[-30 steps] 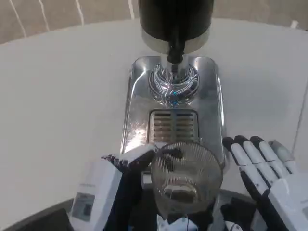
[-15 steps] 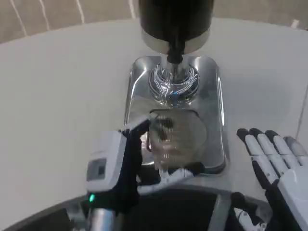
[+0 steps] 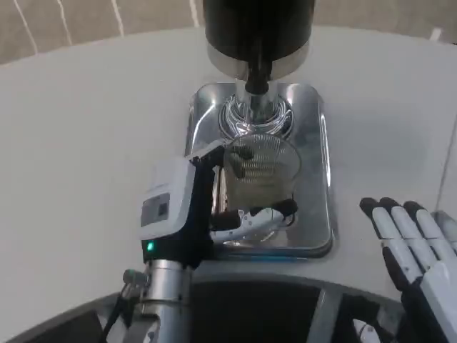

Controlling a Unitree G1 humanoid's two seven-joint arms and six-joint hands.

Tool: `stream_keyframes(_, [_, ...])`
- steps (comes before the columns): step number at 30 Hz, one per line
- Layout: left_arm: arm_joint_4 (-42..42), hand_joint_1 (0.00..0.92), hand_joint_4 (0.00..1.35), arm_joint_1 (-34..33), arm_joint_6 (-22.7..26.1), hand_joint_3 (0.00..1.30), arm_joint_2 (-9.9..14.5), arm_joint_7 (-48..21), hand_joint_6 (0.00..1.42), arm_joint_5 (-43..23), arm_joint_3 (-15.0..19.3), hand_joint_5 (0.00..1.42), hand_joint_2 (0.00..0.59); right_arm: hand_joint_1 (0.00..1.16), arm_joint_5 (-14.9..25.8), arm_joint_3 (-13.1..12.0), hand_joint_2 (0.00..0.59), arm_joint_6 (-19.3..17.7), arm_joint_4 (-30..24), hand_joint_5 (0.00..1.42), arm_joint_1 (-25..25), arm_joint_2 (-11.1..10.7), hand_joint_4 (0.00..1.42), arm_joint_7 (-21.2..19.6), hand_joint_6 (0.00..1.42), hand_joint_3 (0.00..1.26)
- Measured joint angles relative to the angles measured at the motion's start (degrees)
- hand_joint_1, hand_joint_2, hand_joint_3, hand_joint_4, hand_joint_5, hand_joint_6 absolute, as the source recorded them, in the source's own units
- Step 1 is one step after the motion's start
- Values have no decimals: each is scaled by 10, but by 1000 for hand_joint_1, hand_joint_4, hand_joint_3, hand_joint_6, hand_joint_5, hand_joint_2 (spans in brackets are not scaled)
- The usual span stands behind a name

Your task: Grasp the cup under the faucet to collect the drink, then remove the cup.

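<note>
We are holding the cup in our left hand at frame centre, fingers wrapping its near side, rim sitting just below the faucet so the drink should fall inside. The cup is hovering over or resting on the steel drip tray; we cannot tell which. Our right hand is waiting at lower right, fingers straight and spread, holding nothing. Bare table is lying open at left for withdrawing.
</note>
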Motion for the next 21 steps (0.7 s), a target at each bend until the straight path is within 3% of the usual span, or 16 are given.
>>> stream_keyframes(15, [108, 667, 1236, -79, -3, 1083, 5, 35, 1424, -22, -17, 1334, 88, 410, 0, -4, 536, 2, -1, 0, -3, 6, 0, 6, 0, 0])
stream_keyframes(21, [123, 606, 1134, -88, 2, 968, 5, 45, 1424, -28, -17, 1314, 103, 410, 0, -5, 536, 4, 0, 0, -10, 8, 0, 9, 0, 0])
